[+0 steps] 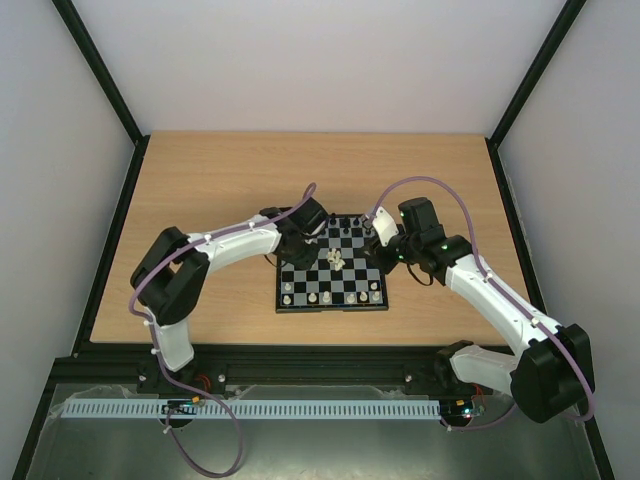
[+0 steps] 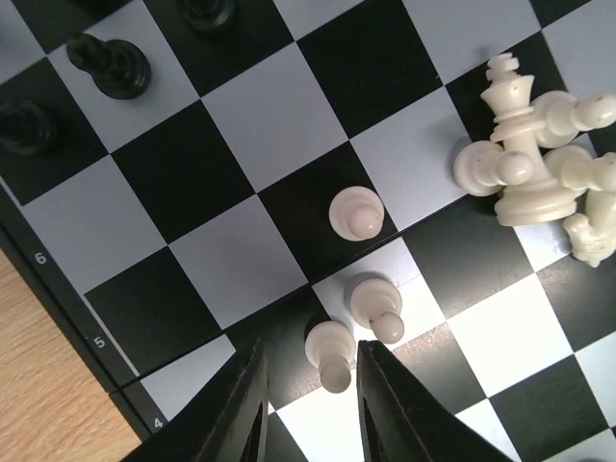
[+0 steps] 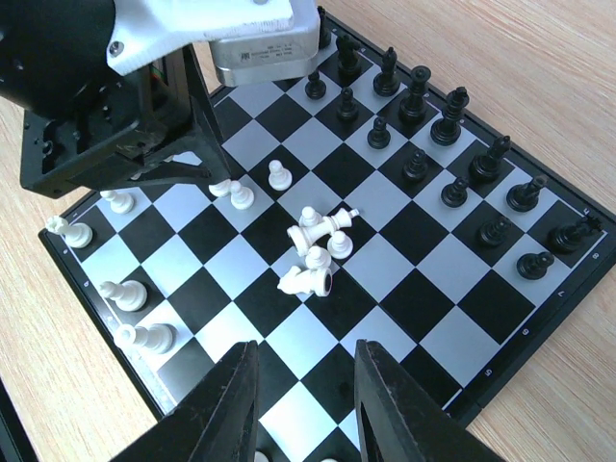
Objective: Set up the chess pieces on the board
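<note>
Board (image 1: pixel 331 309): small square, black and pale-grey checks, thin black border, numerals along one edge. It sits mid-tabletop (image 1: pixel 200 200), slightly toward 6 o'clock.

Black chessmen (image 3: pixel 445 130): upright in two rows along the board's 12 o'clock edge in the top view.

Cream chessmen (image 1: pixel 328 298): several upright along the 6 o'clock edge. Heap of toppled cream pieces (image 3: pixel 316 252) near board centre.

Left fingers (image 2: pixel 245 414): spread apart, low over the board's 10 o'clock side. An upright cream pawn (image 2: pixel 331 352) stands at the gap between the tips; cannot tell if they touch it.

Right fingers (image 3: pixel 231 404): spread apart, nothing between them, above the 2 o'clock side.
</note>
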`<state>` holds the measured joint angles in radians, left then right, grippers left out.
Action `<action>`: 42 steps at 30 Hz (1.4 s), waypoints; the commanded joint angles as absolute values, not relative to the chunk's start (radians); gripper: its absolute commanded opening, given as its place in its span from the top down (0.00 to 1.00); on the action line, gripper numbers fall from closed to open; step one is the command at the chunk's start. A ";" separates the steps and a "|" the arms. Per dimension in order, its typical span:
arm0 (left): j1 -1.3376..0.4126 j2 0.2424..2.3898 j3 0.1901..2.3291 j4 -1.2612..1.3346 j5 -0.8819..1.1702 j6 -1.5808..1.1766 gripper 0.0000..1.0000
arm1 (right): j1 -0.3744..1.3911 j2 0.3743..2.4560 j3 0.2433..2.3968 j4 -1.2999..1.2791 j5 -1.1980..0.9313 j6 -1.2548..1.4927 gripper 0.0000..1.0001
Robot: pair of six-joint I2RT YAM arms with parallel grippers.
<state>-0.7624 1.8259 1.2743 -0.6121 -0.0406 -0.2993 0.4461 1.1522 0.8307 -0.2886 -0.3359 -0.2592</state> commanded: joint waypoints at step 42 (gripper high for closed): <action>-0.763 1.805 1.217 -0.659 0.006 -0.283 0.93 | 0.443 1.173 0.822 -0.317 -0.348 -0.278 0.70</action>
<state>-0.7582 1.8523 1.2591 -0.5934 -0.0002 -0.2829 0.4461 1.1645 0.8307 -0.2890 -0.3359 -0.2657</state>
